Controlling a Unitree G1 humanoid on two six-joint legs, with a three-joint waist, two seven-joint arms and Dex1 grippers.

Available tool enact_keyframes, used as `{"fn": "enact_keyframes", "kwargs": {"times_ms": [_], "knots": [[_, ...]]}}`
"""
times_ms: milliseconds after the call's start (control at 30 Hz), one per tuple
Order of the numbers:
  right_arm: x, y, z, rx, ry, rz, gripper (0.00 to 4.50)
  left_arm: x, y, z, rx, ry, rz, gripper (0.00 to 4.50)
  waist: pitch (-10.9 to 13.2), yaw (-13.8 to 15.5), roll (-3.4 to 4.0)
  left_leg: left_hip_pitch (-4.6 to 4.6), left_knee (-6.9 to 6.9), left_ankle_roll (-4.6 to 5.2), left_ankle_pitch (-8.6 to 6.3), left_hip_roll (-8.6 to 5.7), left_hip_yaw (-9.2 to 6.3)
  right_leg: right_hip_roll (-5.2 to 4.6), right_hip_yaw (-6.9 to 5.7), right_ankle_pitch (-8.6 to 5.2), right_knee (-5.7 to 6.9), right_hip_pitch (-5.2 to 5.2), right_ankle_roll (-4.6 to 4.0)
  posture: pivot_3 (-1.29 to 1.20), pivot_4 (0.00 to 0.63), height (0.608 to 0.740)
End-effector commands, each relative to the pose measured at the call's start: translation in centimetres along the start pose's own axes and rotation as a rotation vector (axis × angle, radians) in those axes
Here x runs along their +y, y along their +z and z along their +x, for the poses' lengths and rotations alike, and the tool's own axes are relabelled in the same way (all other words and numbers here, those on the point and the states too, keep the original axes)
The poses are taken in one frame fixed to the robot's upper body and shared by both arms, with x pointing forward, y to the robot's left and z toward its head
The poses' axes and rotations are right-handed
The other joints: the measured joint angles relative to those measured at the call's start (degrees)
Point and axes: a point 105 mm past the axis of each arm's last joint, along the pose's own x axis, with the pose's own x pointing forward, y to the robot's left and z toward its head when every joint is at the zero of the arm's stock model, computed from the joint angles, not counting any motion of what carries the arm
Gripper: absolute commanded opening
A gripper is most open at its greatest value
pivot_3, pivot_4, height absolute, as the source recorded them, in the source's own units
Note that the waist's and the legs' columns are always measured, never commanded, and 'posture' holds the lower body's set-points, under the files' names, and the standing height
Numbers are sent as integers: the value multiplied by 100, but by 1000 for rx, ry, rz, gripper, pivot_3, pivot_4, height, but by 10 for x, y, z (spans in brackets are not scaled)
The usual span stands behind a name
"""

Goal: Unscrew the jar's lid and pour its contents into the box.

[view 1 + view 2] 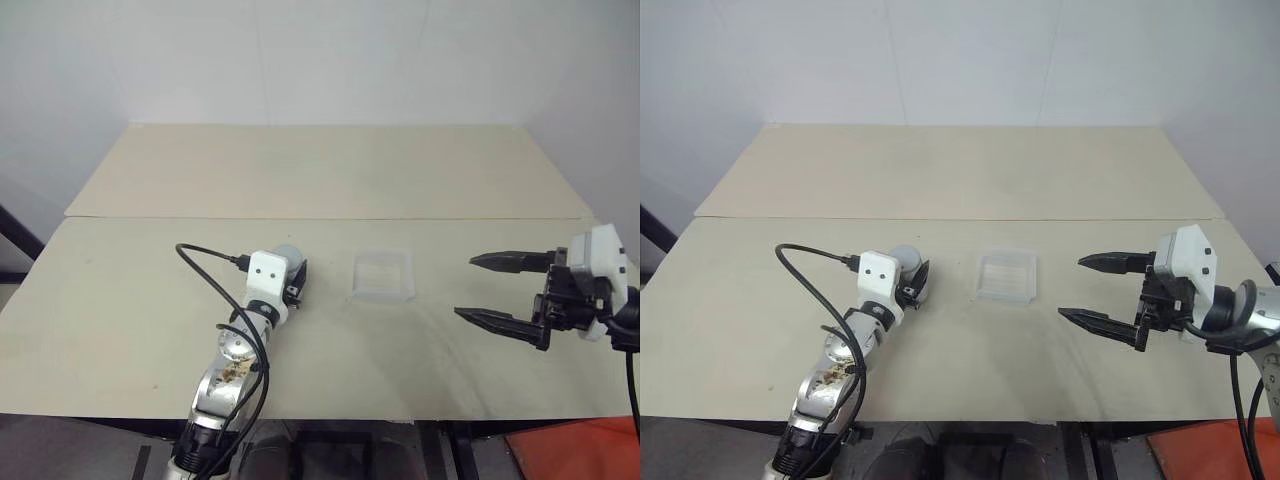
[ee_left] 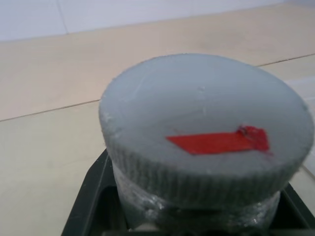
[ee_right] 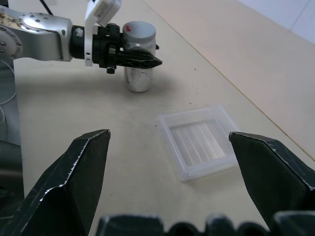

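Observation:
The jar (image 3: 138, 78) stands upright on the table, left of the box (image 1: 382, 275), a shallow clear tray. Its silver-grey lid (image 2: 206, 128) with a red mark is screwed on. My left gripper (image 1: 295, 276) points level and is shut on the jar's body just under the lid, one black finger on each side. The contents cannot be made out through the jar's wall. My right gripper (image 1: 465, 287) hovers open to the right of the box, above the table, pointing toward the box and jar with nothing between its fingers.
The beige table (image 1: 120, 300) has a seam running across it behind the jar and box, with a second board (image 1: 330, 170) beyond reaching a white wall. A black cable (image 1: 205, 260) loops from my left wrist over the table.

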Motion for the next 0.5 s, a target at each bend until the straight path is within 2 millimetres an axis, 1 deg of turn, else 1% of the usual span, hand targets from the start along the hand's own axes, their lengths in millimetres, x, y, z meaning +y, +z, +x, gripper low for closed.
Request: {"fn": "enact_keyframes", "kwargs": {"times_ms": [33,167,233,267,333,367,500], "knots": [[1,13,1,-46,5,-40,4500,6,26,5,-100,-75,54,2054,0,-2,0,0,0,0,0,0,0,0,0,0,1,0,0,0,150,740],[-3,18,9,-71,18,-50,4500,27,49,6,-100,-322,109,2054,-1,-35,2,-1,1,-10,6,1,3,5,0,0,5,-7,0,0,150,740],[-6,20,13,-80,21,-52,4500,36,56,5,-90,-396,102,2054,-1,-45,2,0,3,-26,15,2,8,12,0,0,5,-7,0,0,150,740],[-7,22,16,-90,24,-51,4500,41,64,3,-93,-463,99,2054,-1,-38,2,0,3,-41,25,2,8,12,0,0,2,-6,0,0,150,740],[-8,26,23,-110,35,-50,4500,50,75,2,-67,-563,67,2054,-1,-32,2,-2,5,-42,25,1,8,12,-3,0,0,-4,0,0,150,740],[-8,29,29,-122,46,-51,4500,53,84,0,-78,-641,74,2054,-1,-31,2,-5,7,-43,26,2,9,16,-4,0,1,-6,0,0,150,740],[-10,45,49,-183,84,-47,4500,53,105,-6,-93,-888,96,2054,-1,-21,2,-10,13,-50,30,5,10,35,-6,-1,4,-10,1,0,150,740]]}}
